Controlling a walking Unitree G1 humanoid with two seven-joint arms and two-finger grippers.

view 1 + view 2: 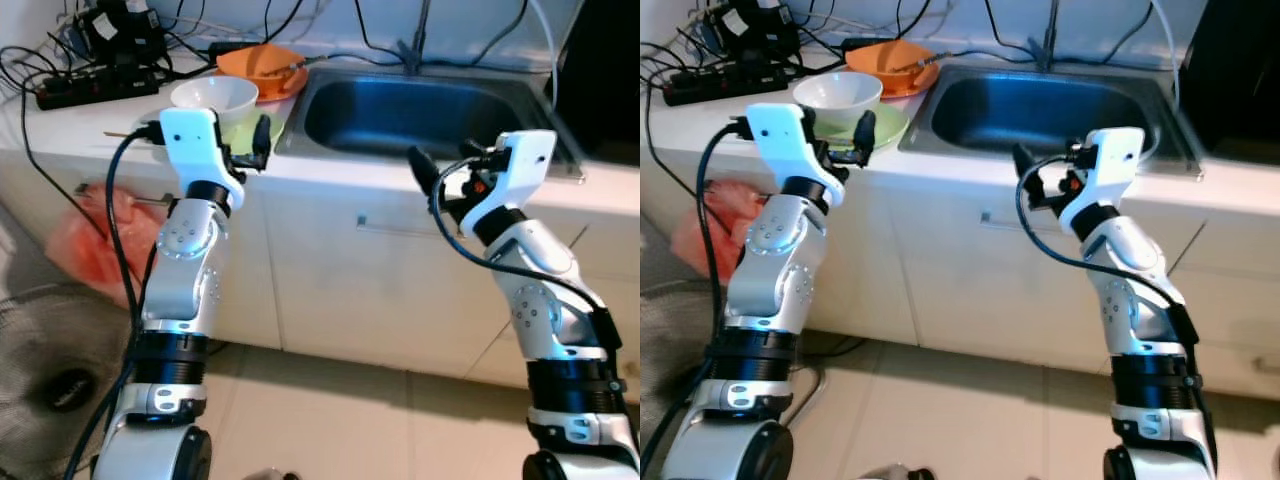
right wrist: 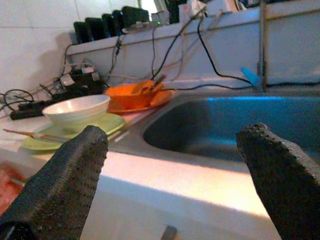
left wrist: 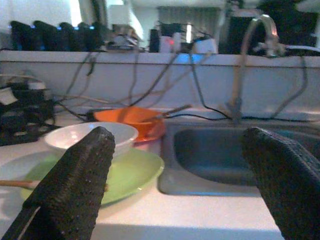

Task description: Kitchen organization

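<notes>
Kitchen bench [image 1: 330, 175], white-topped, over pale cupboard fronts; steel sink [image 1: 420, 115] set into it, tap [image 3: 250, 60] behind, tangle of black cables [image 1: 70, 60] and a power strip [image 1: 95, 92] along the back wall

Item 1: white bowl [image 1: 215, 100], standing on a green plate [image 3: 127, 172], on the bench just left of the sink. Judged ceramic: stiff, smooth-glazed, likely slippery and breakable, moderate weight. Best hold judged to be across the rim, one finger inside and one outside the wall

Item 2: green plate, flat and thin, lying on the bench under the bowl. Little edge to grip while the bowl sits on it; probably to be lifted second, by the rim nearest the sink

Item 3: orange dish [image 1: 262, 68], behind the white bowl, near the sink's back corner, with a utensil [image 3: 167, 112] resting in it. Utensil may slide or tip out if the dish is tilted

Item 4: thin stick, possibly a chopstick [image 2: 30, 134], lying across the green plate. Light, apt to roll

Left gripper [image 1: 250, 152]: raised at the bench edge, just short of the plate, fingers spread wide, holding nothing

Right gripper [image 1: 440, 170]: raised before the sink front, fingers likewise wide apart and empty

Also present: orange-pink plastic bag [image 1: 90, 240] hanging or resting against the cupboard side below the bench
</notes>
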